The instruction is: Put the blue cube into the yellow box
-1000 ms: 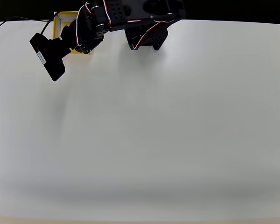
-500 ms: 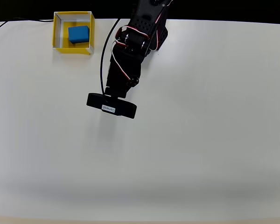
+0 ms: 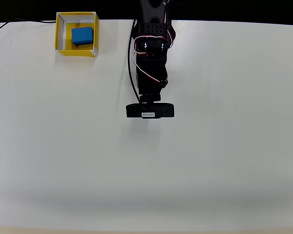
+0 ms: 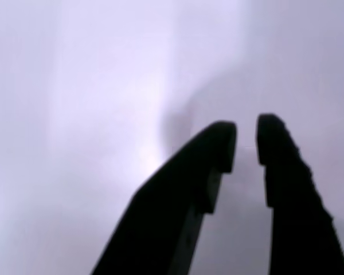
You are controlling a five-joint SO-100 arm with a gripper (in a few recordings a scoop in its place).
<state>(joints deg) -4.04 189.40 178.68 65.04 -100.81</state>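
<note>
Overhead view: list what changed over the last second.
The arm swung right, off the yellow box, to the table's top centre, uncovering the blue cube lying inside. Box and cube have not moved since half a second ago.

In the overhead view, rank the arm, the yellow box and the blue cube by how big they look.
1. The arm, though it sits nearer the camera, so it looks bigger.
2. The yellow box.
3. The blue cube, lying inside the box.
</note>
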